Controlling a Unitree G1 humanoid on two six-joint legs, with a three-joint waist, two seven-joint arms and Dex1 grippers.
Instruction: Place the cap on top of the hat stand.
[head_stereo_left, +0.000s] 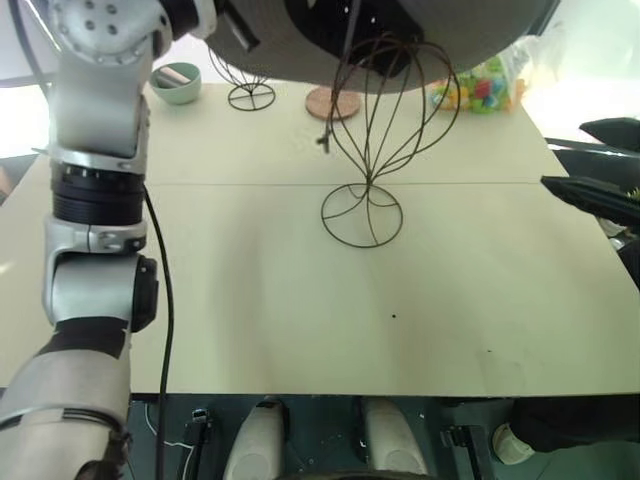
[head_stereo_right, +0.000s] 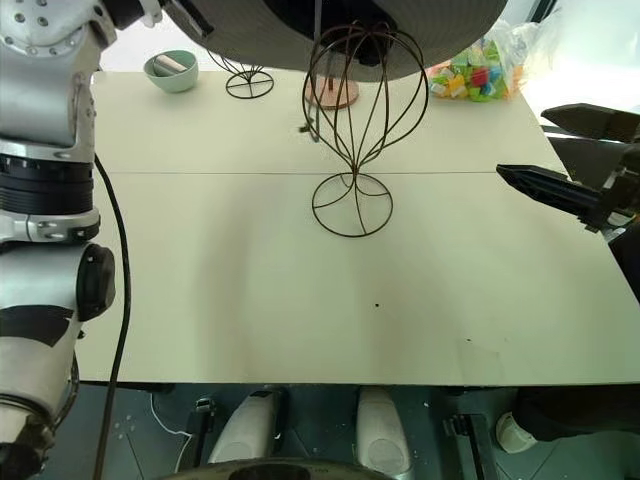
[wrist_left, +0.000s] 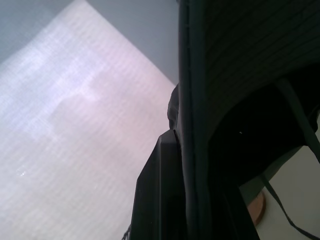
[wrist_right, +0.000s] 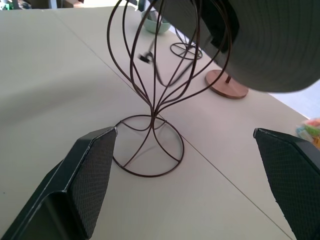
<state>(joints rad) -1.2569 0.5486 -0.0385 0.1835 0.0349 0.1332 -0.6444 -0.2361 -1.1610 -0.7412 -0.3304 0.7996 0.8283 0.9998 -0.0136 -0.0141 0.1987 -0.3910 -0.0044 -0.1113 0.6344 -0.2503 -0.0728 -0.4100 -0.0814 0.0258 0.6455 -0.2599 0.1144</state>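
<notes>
Overhead, cap (head_stereo_right: 420, 40) brim overhangs hat stand (head_stereo_right: 352, 120) (table edges roomy).

The left arm (head_stereo_left: 95, 200) is built of silver-grey segments with black ribbed joints — a black cable is run alongside; black textured fingers (wrist_right: 90, 175) are fitted.

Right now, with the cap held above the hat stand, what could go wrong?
1. The cap hangs off-centre over the hat stand; if released it may slide off.
2. Its chin strap dangles among the wires and could snag.
3. The thin wire stand could tip if the brim pushes it.
</notes>
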